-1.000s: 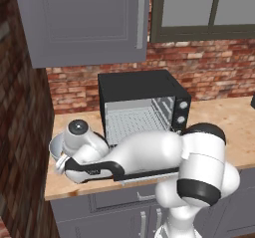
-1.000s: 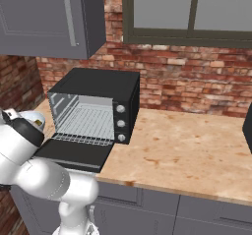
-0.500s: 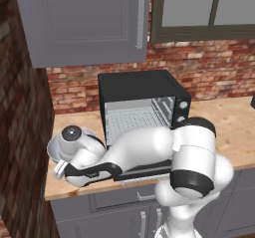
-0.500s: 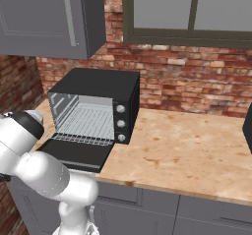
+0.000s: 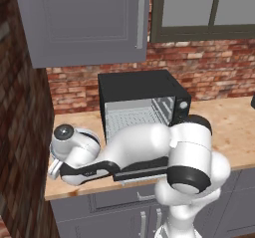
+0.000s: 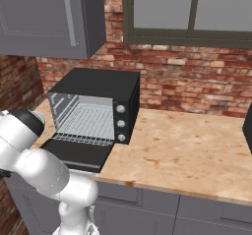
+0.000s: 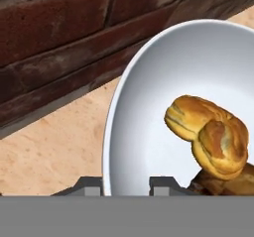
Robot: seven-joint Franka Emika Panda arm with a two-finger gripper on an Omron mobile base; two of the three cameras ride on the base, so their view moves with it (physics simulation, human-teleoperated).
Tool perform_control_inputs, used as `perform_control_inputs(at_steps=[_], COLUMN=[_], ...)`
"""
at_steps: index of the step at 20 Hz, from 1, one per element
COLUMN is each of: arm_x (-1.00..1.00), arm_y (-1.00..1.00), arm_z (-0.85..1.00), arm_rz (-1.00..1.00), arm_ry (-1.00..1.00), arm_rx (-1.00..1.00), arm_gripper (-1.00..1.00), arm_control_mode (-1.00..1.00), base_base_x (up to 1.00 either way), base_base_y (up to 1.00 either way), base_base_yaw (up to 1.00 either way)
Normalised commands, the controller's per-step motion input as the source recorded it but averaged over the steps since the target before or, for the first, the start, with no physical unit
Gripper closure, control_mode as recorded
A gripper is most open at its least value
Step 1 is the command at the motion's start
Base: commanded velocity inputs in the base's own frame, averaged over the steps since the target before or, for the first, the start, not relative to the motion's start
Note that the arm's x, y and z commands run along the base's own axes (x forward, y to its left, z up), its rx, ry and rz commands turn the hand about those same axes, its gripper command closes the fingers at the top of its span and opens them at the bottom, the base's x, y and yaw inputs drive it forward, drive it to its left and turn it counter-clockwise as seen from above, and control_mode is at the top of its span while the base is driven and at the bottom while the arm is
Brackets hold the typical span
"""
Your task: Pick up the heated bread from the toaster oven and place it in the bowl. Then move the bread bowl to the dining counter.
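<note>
In the hand view the pale bowl point(image 7: 144, 107) lies close below the hand on the tan counter. The golden heated bread point(image 7: 208, 132) rests inside it, against a darker brown chunk point(image 7: 230, 181). My gripper point(image 7: 126, 186) straddles the bowl's near rim: one fingertip point(image 7: 89, 186) is outside the wall, the other inside, both closed in on it. The black toaster oven point(image 5: 142, 90) point(image 6: 93, 89) stands to the right with its door point(image 6: 74, 153) dropped open and its wire rack point(image 6: 91, 123) bare. My arm covers the bowl in the left base view. The dining counter is out of view.
A red brick wall point(image 7: 59, 37) runs just behind the bowl, and a side brick wall point(image 5: 20, 147) closes the counter's left end. Grey cabinets point(image 5: 84, 23) hang above. The wood counter point(image 6: 187, 150) stretches right of the oven.
The arm has sunk lower and further left at the counter's left end. The jaws have come together from wide open.
</note>
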Motion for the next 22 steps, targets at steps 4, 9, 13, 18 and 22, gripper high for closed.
perform_control_inputs(at_steps=[4,9,13,18,22], arm_x=[-0.16,-0.45,-0.59,-0.42,-0.22], arm_y=[-0.15,-0.2,-0.29,-0.4,-0.5], arm_z=[0.0,0.01,0.3,0.57,0.68], arm_rz=[0.0,0.0,0.0,0.01,0.08], arm_ry=[0.0,-0.05,-0.18,-0.27,-0.36], arm_rx=[0.0,0.0,0.0,0.0,0.0], arm_gripper=[1.0,1.0,1.0,1.0,1.0], arm_control_mode=[-1.0,-1.0,-1.0,-1.0,-1.0], base_base_x=[0.0,0.0,0.0,0.0,0.0], base_base_y=[0.0,0.0,0.0,0.0,0.0], base_base_yaw=[0.0,0.0,0.0,0.0,0.0])
